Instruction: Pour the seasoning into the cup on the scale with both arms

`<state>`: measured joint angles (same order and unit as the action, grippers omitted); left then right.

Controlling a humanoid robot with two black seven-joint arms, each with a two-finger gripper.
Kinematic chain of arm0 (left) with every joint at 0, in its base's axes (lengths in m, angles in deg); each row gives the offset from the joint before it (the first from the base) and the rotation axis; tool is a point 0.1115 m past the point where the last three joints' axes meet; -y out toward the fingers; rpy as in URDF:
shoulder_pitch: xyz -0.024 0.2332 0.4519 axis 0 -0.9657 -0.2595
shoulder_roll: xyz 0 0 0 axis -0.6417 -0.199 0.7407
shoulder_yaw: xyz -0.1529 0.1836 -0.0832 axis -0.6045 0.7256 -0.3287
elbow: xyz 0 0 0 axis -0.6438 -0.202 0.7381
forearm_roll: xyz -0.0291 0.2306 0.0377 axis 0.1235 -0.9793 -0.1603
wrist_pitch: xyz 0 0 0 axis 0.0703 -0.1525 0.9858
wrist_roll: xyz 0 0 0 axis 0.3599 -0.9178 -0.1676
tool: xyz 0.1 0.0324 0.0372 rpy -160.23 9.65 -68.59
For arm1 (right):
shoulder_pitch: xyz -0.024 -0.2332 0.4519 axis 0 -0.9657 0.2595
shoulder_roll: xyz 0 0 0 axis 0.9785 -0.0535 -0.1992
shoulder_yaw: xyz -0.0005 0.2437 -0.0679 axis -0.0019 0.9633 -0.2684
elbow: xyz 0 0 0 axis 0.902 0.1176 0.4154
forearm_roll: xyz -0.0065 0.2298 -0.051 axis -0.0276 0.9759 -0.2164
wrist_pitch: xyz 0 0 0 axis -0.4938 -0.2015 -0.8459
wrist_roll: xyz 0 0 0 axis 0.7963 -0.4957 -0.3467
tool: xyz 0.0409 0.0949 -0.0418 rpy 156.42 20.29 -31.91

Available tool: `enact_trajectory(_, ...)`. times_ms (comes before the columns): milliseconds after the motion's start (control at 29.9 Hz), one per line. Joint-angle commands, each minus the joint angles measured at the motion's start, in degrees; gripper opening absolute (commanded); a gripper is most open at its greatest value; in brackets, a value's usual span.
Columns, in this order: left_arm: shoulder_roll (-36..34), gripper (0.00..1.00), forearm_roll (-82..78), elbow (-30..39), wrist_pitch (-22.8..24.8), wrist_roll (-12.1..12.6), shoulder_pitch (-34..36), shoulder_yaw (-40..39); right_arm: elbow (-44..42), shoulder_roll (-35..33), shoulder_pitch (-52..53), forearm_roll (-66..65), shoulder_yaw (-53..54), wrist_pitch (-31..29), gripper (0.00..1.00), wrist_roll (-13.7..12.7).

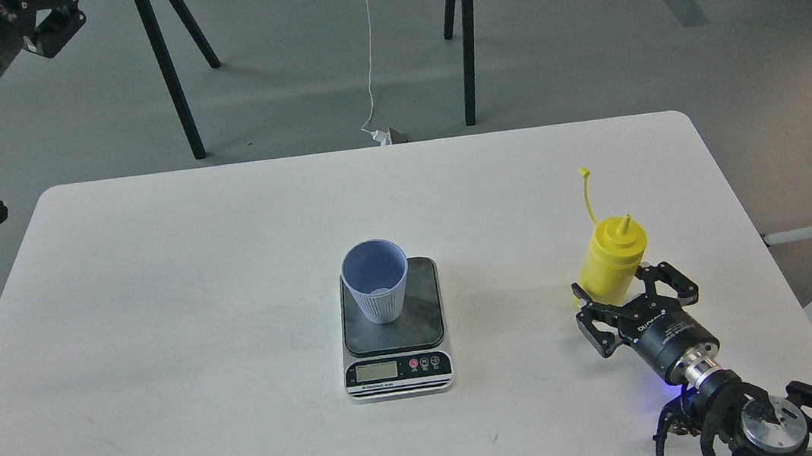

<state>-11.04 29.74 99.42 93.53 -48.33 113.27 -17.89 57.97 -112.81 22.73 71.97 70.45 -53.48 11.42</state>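
At the lower right of the frame the right gripper (626, 293) stands spread around the base of the yellow bottle (612, 259), one finger on each side; whether the fingers press the bottle cannot be told. The bottle stands upright on the white table (154, 302), its nozzle up and its cap strap rising above it. Well to its left, mid-frame, the light blue cup (376, 281) stands upright on the dark platform of the scale (394, 327). In the upper left corner the left gripper (58, 23) hangs above the floor, its state unclear
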Motion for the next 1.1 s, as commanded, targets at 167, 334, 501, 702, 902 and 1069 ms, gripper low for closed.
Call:
enact_trajectory(167, -0.6, 0.99, 0.1, 0.0, 0.1, 0.0, 0.0, -0.1, 3.9, -4.2, -4.5, -0.2, -0.2, 0.0, 0.98, 0.4)
enact_trajectory(334, -0.6, 0.99, 0.1, 0.0, 0.0, 0.0, 0.0, -0.1, 10.9, -11.2, -11.1, -1.7, 0.6, 0.0, 0.99, 0.7)
enact_trajectory(501, -0.7, 0.99, 0.1, -0.1, 0.1, 0.0, 0.1, -0.2, 18.3, -22.5, -14.3, -2.1, 2.6, 0.0, 0.98, 1.1)
enact_trajectory(702, -0.6, 1.0, 0.2, -1.0, 1.2, 0.0, -0.1, -0.2, 18.4, -30.3, -12.9, -2.2, 10.7, 0.0, 0.98, 1.6)
enact_trajectory(902, 0.6, 0.99, 0.3, -3.3, 1.3, 0.0, -0.3, -0.2, 16.6, -30.1, 0.9, -7.2, 12.6, 0.0, 0.98, 1.7)
enact_trajectory(1069, 3.1, 0.99, 2.5, -6.7, 1.4, 0.0, -0.2, -0.3, 11.6, -28.4, 12.8, -10.4, 13.6, 0.0, 0.99, 1.8)
